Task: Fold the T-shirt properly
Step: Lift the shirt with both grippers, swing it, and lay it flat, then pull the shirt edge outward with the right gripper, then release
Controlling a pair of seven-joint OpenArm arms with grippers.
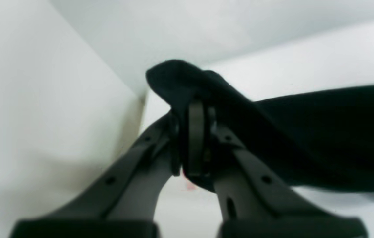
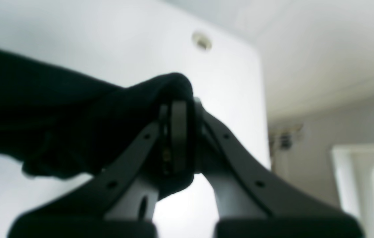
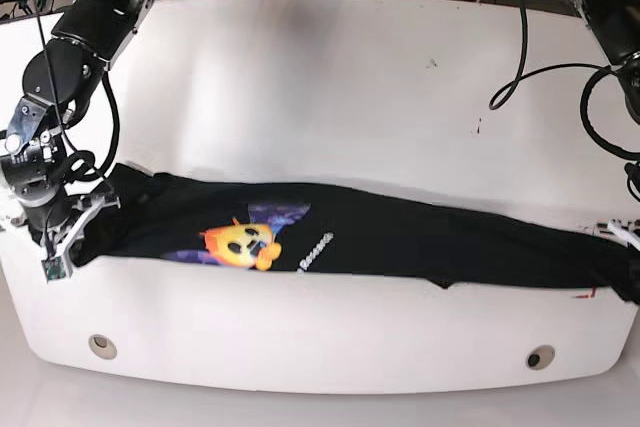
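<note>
— White table [image 3: 330, 77], then what's on it?

— A black T-shirt [image 3: 400, 237], stretched in a long band between the two grippers, print facing up: a yellow face [image 3: 243, 242] beside white lettering [image 3: 315, 250].

— And the grippers?

— The right gripper [image 2: 177, 138] has its jaws pressed together on a bunched fold of cloth at its own end. The left gripper [image 1: 195, 138] pinches the opposite end the same way, fabric draped over its tips.

— Any containers?

— None that I can see.
</note>
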